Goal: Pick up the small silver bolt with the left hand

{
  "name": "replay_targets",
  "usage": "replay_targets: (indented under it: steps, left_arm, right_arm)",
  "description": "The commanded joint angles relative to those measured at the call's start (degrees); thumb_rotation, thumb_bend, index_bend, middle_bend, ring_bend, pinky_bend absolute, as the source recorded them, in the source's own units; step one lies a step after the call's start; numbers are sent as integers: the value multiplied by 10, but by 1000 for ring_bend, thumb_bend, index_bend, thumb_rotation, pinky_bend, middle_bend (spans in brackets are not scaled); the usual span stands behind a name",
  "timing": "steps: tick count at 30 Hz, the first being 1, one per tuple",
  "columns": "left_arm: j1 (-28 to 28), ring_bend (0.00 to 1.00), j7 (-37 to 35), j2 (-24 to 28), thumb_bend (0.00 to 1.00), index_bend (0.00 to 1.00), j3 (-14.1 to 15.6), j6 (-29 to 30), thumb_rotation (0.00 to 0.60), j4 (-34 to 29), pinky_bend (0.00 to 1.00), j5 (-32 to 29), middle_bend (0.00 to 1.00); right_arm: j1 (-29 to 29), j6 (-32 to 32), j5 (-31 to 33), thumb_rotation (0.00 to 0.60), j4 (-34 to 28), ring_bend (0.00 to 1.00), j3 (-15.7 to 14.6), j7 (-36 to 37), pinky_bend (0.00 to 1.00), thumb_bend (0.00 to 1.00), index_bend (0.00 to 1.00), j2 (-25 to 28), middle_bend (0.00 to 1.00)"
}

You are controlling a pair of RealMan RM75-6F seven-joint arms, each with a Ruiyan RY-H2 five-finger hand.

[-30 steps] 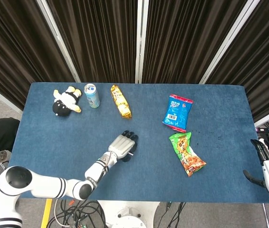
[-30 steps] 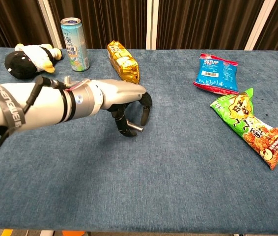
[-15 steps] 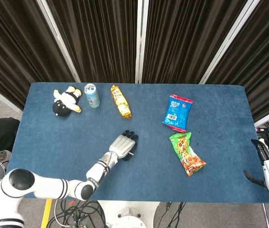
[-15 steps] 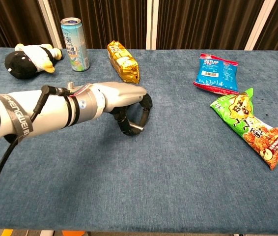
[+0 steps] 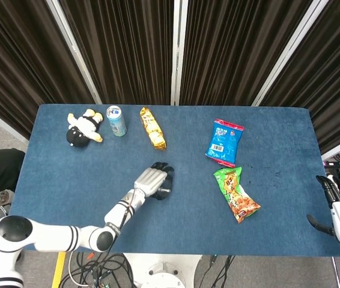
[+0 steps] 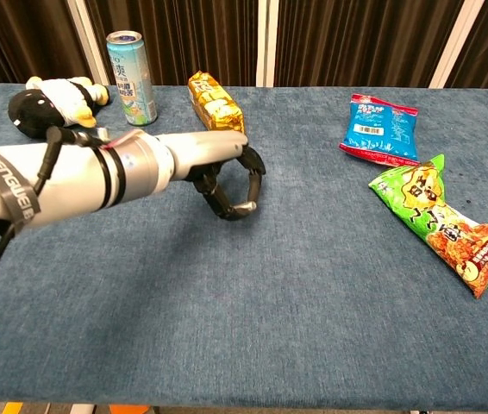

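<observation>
Lifted since a second ago, the small silver bolt (image 6: 246,207) now sits pinched between the dark fingertips (image 6: 223,207) of the left hand (image 6: 218,168), seemingly just clear of the blue cloth tabletop (image 6: 296,293), where earlier it lay on the fabric under the closing fingers. To finish the step well, I judge the pinch should be kept firm and the rise straight up and slow, because so short and smooth a piece could roll out of the fingertips if the wrist turns. It reads as a short, shiny metal cylinder, pale against the cloth; its head and thread are too small to make out. In the head view the bolt (image 5: 164,192) shows as a pale glint at the edge of the left hand (image 5: 152,180). From the bolt, the gold foil snack packet (image 6: 215,108) lies beyond it towards the curtains, the green crisp bag (image 6: 438,216) well off to the right. The right hand (image 5: 338,207) hangs off the tabletop's right edge, fingers spread, holding nothing.
</observation>
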Motion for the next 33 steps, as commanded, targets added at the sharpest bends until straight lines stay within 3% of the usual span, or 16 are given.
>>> replay_targets:
  steps: [1,33]
  left_arm:
    - [19,0,-49,10,404,540,-19,-23,600,2,0,6,143]
    - [69,0,-170,23,408,475,-28,-61,600,47,0,50,144]
  right_arm:
    - [0,1,-1,600,-1,0,0,-1,0,113,81,0,101]
    - [1,1,-4,600,-7,0,1,-6,0,112,81,0,101]
